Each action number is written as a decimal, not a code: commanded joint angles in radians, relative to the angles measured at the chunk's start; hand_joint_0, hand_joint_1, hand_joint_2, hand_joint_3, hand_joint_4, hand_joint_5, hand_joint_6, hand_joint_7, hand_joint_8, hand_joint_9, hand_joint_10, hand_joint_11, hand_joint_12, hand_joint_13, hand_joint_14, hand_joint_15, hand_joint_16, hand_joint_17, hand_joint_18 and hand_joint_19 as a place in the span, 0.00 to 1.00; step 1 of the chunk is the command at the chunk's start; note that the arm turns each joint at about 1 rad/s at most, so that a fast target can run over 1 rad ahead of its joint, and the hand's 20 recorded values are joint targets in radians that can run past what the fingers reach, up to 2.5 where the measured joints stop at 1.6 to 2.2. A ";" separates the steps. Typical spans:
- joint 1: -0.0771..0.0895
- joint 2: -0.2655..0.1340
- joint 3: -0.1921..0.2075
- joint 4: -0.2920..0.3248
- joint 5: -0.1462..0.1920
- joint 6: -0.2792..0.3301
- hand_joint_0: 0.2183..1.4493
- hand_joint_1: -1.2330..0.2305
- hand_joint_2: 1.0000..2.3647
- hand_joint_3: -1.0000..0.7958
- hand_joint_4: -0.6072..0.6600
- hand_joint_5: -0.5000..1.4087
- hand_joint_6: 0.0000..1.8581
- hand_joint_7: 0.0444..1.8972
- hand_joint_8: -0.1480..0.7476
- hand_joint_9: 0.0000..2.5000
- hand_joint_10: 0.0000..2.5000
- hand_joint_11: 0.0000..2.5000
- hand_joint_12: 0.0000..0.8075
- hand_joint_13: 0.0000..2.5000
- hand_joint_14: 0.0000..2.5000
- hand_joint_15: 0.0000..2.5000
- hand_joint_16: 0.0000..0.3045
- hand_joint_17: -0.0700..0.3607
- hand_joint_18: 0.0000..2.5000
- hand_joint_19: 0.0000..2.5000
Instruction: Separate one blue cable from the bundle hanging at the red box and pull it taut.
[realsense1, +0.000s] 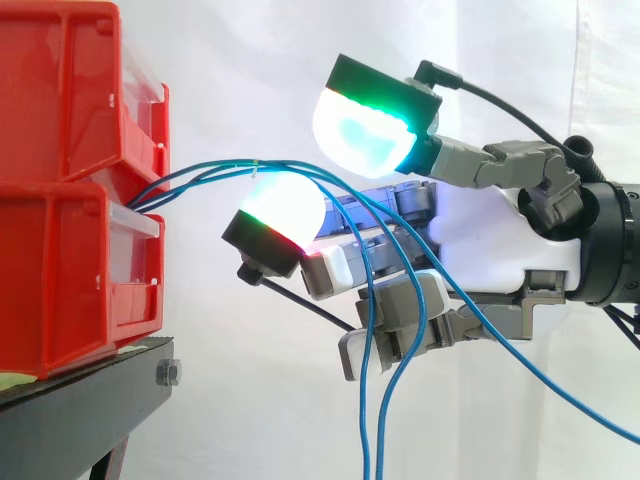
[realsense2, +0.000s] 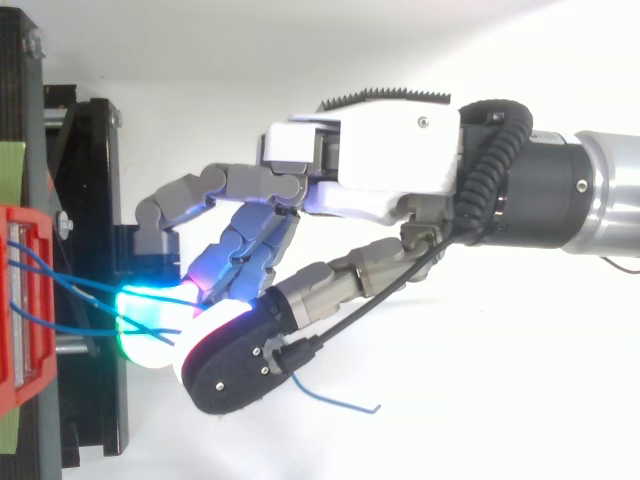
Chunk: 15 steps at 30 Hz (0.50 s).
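Hanging closest to the side camera are the blue cables (realsense1: 200, 175), so I'll start there. They come out of the gap between the two stacked red bins (realsense1: 60, 280), arc off to the right as a loose bundle, and then drop. A couple of strands fall straight down in front of the hand's lower fingers and run out of the bottom edge. One more slants off toward the lower right corner. None of it looks tight; everything curves and sags.

Right behind them is the hand (realsense1: 500, 240), coming in from the right at about the height of the bins. Its fingers (realsense1: 365, 130) are spread fairly wide. One pad glowing green and cyan sits up high, and another glowing white with a red rim sits lower and nearer the bins. There's clear daylight between the two. The cables run through that gap and lie across the top of the lower pad, so they're draped there, not pinched. In the top view the other fingers are half bent toward the bins, and a loose cable end (realsense2: 340, 402) curls out just beside the black-backed pad.

Further back, the bins sit on a black stand (realsense1: 80, 420), and the white curtain (realsense1: 250, 60) is behind the lot.
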<state>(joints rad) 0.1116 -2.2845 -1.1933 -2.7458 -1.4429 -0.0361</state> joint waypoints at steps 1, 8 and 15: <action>0.002 0.000 0.001 -0.002 0.006 -0.001 0.32 0.44 0.01 0.32 0.60 0.16 0.39 0.53 0.51 0.36 0.01 0.37 0.45 0.49 0.01 0.46 0.16 0.41 0.32 0.27; 0.003 -0.001 0.000 0.003 0.048 0.001 0.34 0.38 0.01 0.43 0.58 0.15 0.46 0.50 0.51 0.36 0.01 0.40 0.44 0.49 0.01 0.46 0.16 0.42 0.33 0.28; 0.005 -0.001 0.001 0.005 0.050 0.002 0.39 0.27 0.01 0.42 0.56 0.14 0.48 0.48 0.50 0.38 0.01 0.44 0.45 0.50 0.01 0.45 0.16 0.42 0.35 0.27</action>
<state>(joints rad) 0.1163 -2.2856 -1.1925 -2.7416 -1.3938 -0.0341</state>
